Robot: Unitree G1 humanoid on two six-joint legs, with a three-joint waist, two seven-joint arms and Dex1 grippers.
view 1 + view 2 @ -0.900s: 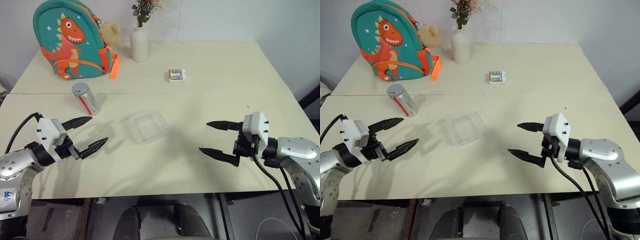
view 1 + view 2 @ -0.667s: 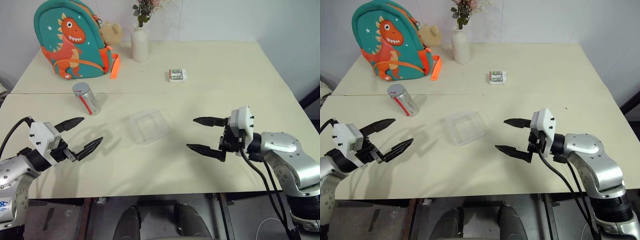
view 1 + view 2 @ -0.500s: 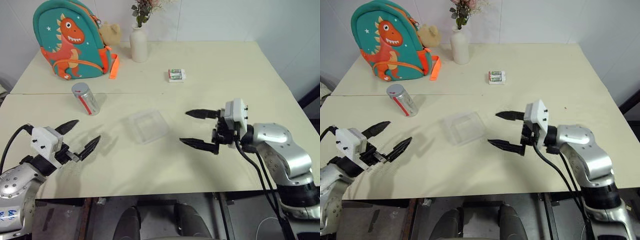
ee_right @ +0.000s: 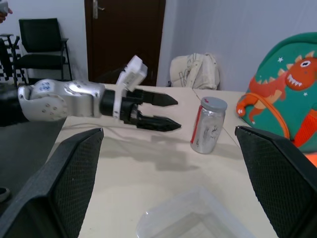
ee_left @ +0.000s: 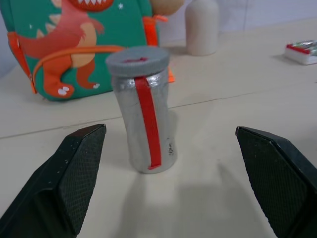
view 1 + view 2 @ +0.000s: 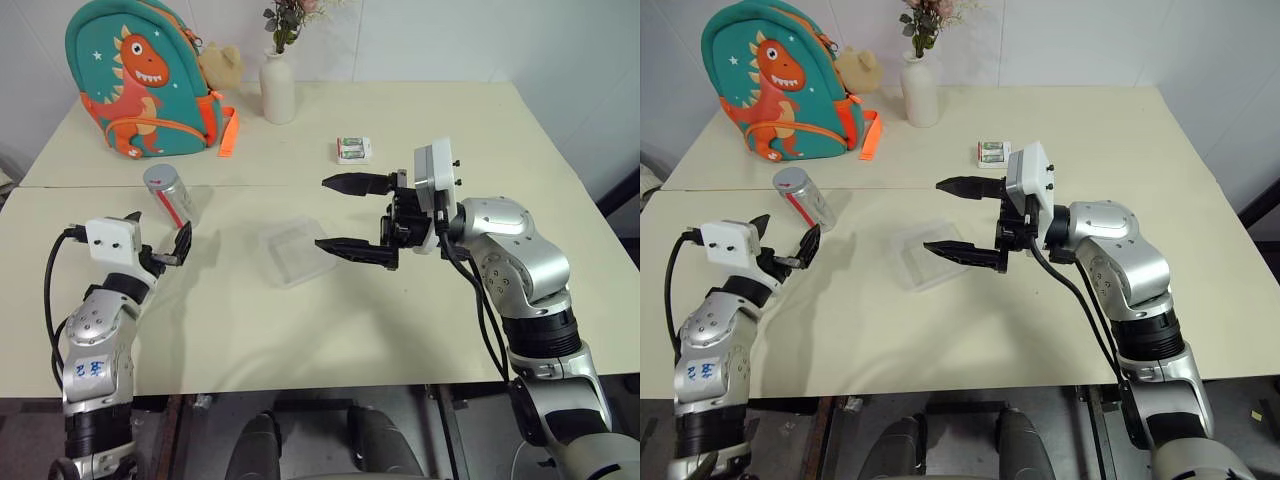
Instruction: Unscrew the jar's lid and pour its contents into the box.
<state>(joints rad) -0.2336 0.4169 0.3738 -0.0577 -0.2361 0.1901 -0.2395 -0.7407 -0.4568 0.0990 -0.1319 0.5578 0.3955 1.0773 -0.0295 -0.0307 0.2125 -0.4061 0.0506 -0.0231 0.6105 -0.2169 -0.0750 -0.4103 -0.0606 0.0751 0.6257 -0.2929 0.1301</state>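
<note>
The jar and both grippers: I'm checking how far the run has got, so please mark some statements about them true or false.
1. The jar stands on the table with the lid on. True.
2. The left gripper is shut on the jar. False: it is open, short of the jar, touching nothing.
3. The box holds brown bits. False: it looks empty.
4. The right gripper is open, above the box's right side. True.
5. The jar lies on its side. False: it stands, leaning a little.
</note>
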